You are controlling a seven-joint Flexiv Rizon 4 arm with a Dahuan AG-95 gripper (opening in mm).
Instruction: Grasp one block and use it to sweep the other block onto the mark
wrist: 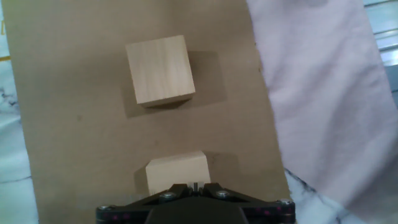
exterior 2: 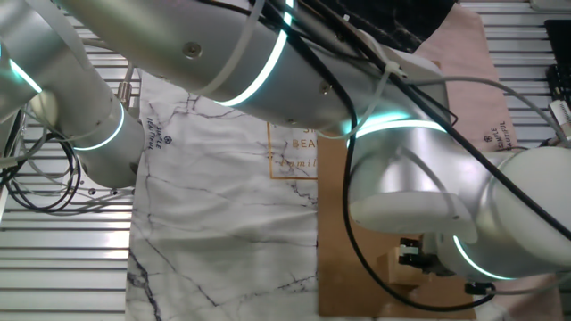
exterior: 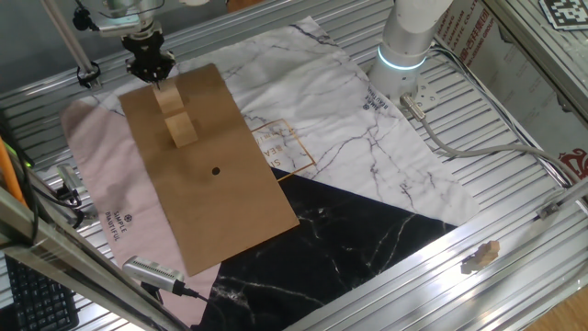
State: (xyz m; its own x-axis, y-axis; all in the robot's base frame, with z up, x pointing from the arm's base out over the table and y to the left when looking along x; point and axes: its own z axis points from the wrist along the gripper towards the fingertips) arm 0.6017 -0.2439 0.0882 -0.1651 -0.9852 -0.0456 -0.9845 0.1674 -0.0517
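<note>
Two pale wooden blocks sit in a row on a brown paper sheet (exterior: pixel 220 211). The near block (exterior: pixel 171 99) (wrist: pixel 177 169) lies right under my gripper (exterior: pixel 158 83) (wrist: pixel 194 185). My fingers are closed together above its top edge, far narrower than the block, with nothing between them. The far block (exterior: pixel 183 130) (wrist: pixel 160 68) rests a short gap beyond it, toward the mark (exterior: pixel 216 170), a small black dot further along the sheet. In the other fixed view one block (exterior 2: pixel 400 264) shows beside the hand, and the arm hides the mark.
An orange square outline with print (exterior: pixel 292 147) lies on the white marble cloth (exterior: pixel 349 119) beside the sheet. There is a pink cloth (exterior: pixel 92 175) on the other side and a black marble cloth (exterior: pixel 358 239) in front. The arm's base (exterior: pixel 404 46) is at the back, and a metal tool (exterior: pixel 152 271) lies near the front edge.
</note>
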